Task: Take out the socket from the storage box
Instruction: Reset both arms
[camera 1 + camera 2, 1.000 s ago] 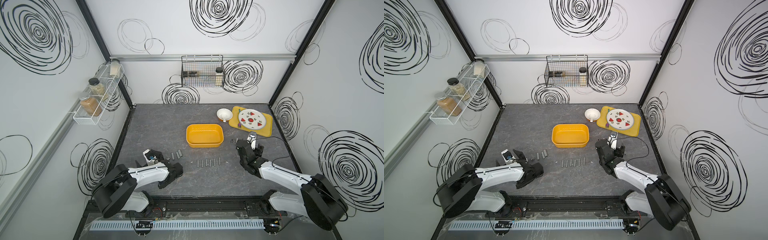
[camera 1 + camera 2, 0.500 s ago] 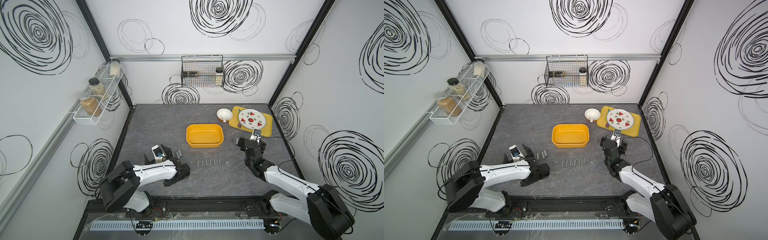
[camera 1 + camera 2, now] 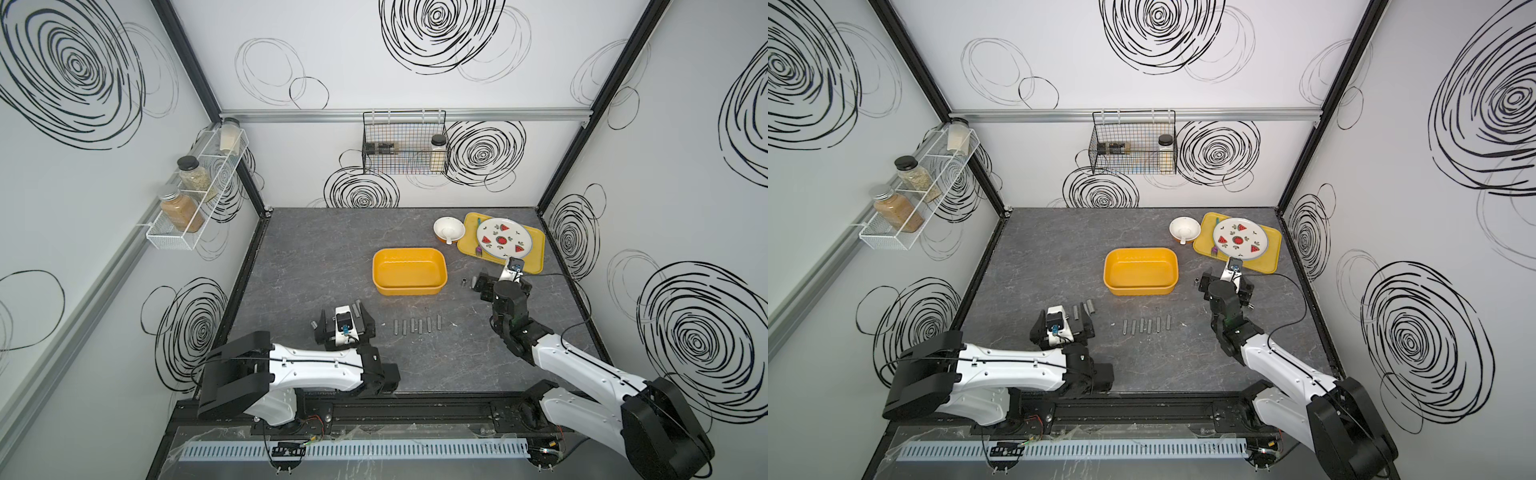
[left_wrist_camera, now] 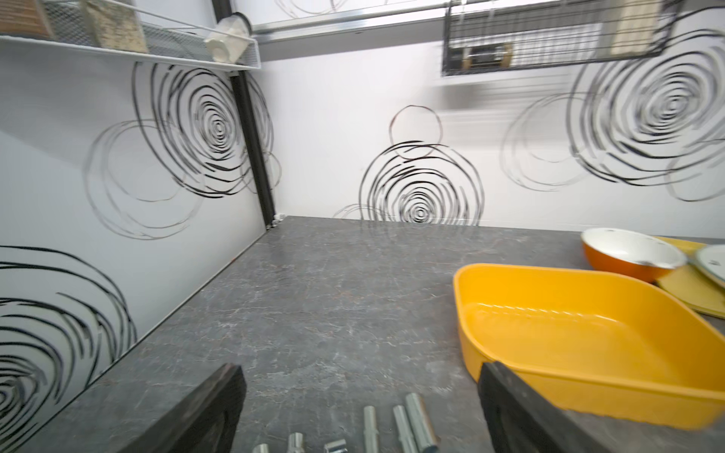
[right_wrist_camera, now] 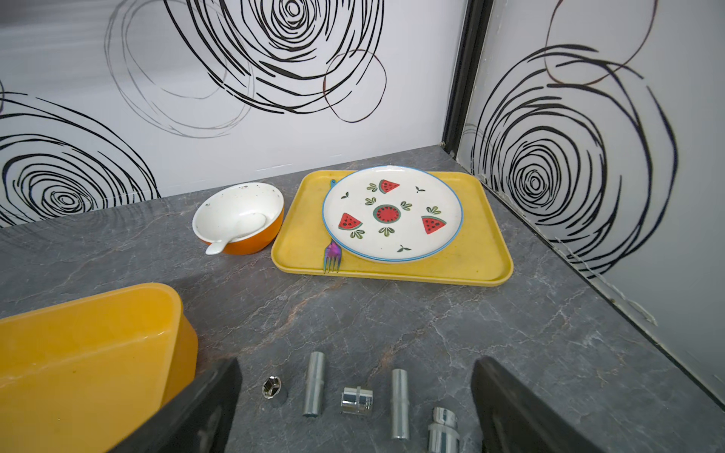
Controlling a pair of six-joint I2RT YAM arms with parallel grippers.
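Grey marbled table (image 3: 316,257), enclosed by white walls scrawled with black rings. At table centre stands the storage box (image 3: 409,289), open-topped, its floor bare in both top views: no socket is seen inside. The sockets lie on the table in three lots: a row of sockets (image 3: 415,325) at 6 o'clock of the box, laid side by side; a left cluster (image 3: 1082,309) at 7 o'clock; a right cluster (image 5: 355,398) at 3 o'clock. The left pincer (image 3: 340,316) hangs over the left cluster, jaws wide apart, nothing held. The right pincer (image 3: 500,279) hangs over the right cluster, likewise apart and empty. Judgement: removal looks complete. Each lot is kept clear of the box walls, probably grouped by size.
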